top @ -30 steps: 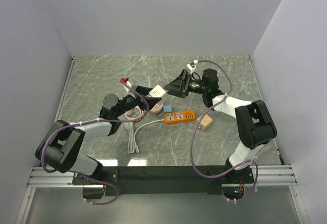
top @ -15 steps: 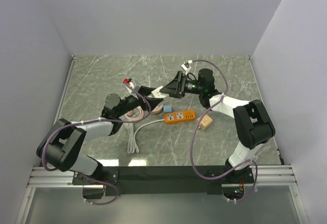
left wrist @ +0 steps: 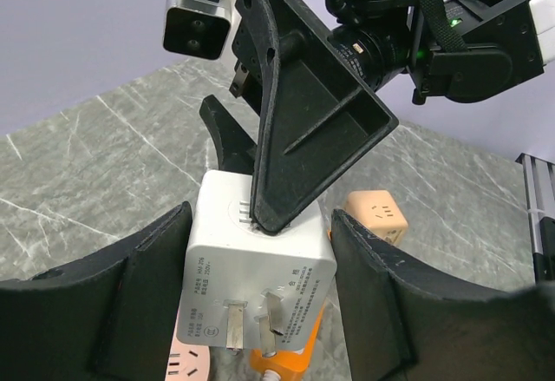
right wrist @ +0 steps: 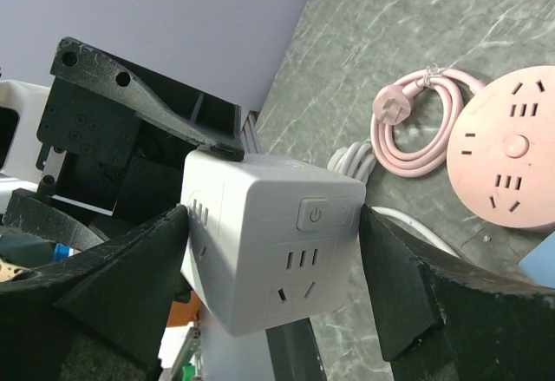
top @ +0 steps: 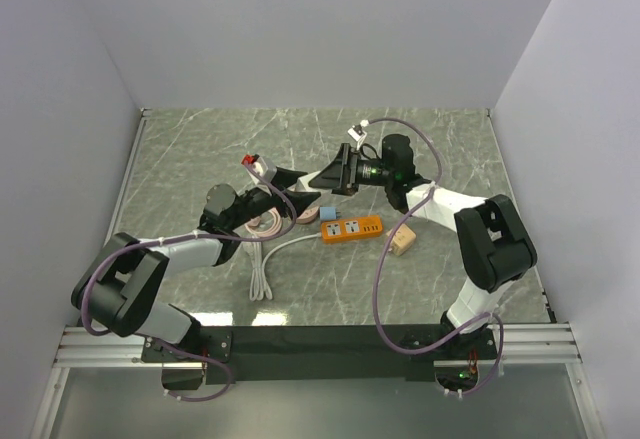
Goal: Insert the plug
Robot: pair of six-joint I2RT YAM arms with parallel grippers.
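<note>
The left hand (left wrist: 260, 225) and the right hand (right wrist: 273, 225) both clench the white plug cube (left wrist: 260, 268) (aloft), at 10 o'clock from the orange strip (top: 352, 228). Best to free one hand, then lower the prongs squarely.

We see a grey-green marbled tabletop (top: 200, 149) carrying an orange rectangular power strip (top: 351, 228), a tan cube socket (top: 402, 241) just beside it, a round pink socket (right wrist: 512, 151) with its coiled pink cord (right wrist: 414, 125), and a white cable (top: 262, 279).
</note>
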